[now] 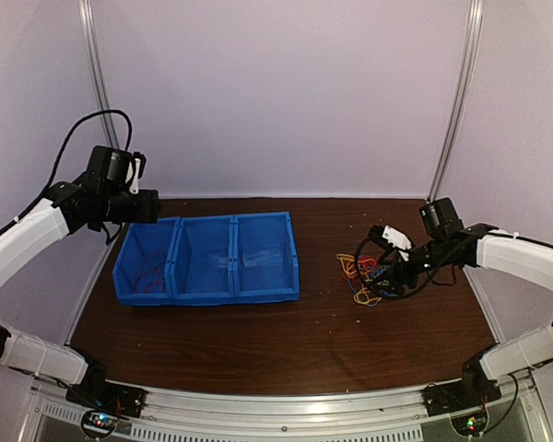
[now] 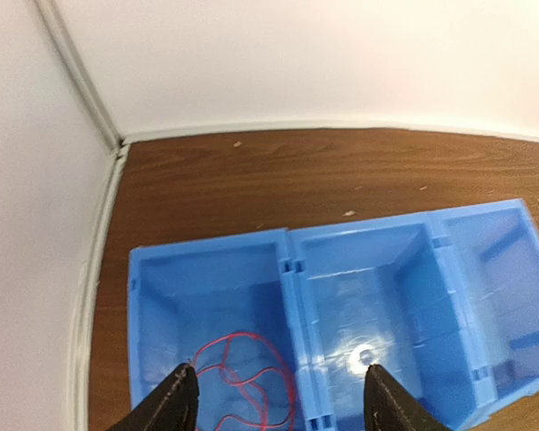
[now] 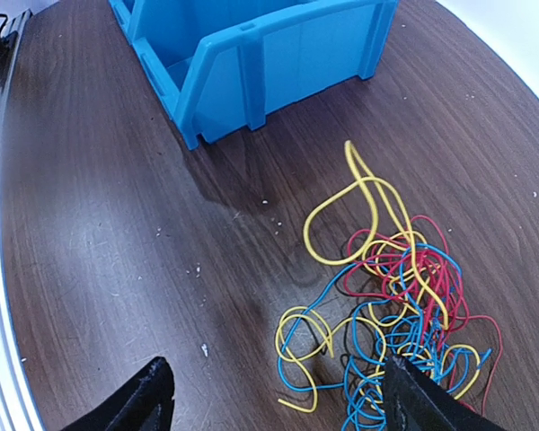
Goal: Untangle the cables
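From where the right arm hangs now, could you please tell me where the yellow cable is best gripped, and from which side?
Grip the yellow cable at its tall loop, which stands up clear of the tangle on the blue bin's side. I would bring the right gripper down from above, open jaws across one side of that loop; elsewhere it is buried.

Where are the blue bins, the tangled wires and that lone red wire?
blue bins [image 1: 230, 296]: top view, front wall.
tangled cables [image 3: 404, 287]: right wrist view, knot's middle.
red cable [image 2: 244, 335]: left wrist view, loop's top.
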`<state>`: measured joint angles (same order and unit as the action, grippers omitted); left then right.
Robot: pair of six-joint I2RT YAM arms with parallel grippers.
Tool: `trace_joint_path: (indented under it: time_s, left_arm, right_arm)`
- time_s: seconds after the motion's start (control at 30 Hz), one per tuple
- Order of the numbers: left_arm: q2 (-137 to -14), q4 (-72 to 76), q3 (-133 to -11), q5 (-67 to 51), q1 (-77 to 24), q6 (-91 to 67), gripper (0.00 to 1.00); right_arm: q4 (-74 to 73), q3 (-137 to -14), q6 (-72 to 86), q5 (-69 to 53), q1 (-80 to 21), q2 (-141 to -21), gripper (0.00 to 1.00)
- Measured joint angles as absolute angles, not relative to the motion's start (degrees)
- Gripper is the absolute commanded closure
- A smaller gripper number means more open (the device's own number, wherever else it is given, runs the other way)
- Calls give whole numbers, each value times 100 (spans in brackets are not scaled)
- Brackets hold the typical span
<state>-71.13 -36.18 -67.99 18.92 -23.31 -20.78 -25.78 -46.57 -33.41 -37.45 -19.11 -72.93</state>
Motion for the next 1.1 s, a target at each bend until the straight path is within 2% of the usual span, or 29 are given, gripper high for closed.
trace_joint_path:
  time_s: [0.2,0.37,0.53,0.8,0.93,1.1]
  left_arm:
    - [-6842,-2338,-6777,473,-2606,-1837,38]
    - [-7363,-1684,-7244,-220,-3105,-1765,38]
    - [-7817,-1048,-7255,-473,-3944,-1686,39]
    - [-8084,34,-6073,-532,-5561,-1704,41]
    - [-8305,294,-5811,-521,-5870,-1870,41]
    - [-8438,473,-5743,-471,-5983,-2003,41]
  right_arm:
    - [-2655,-5162,-3096,-3450,-1719,-7380,36]
    - [-2980,-6031,-3127,-3273,-1540,-8040,37]
    - [-3221,-6178,-3223,-3142,-1533,-8383,42]
    - [-3321,-6178,-3282,-2978,-1533,-9089,53]
    - [-3273,-6176,-3269,-2906,-1533,-9201,65]
    - [-3146,-6176,-3183,-2862,-1533,-9319,69]
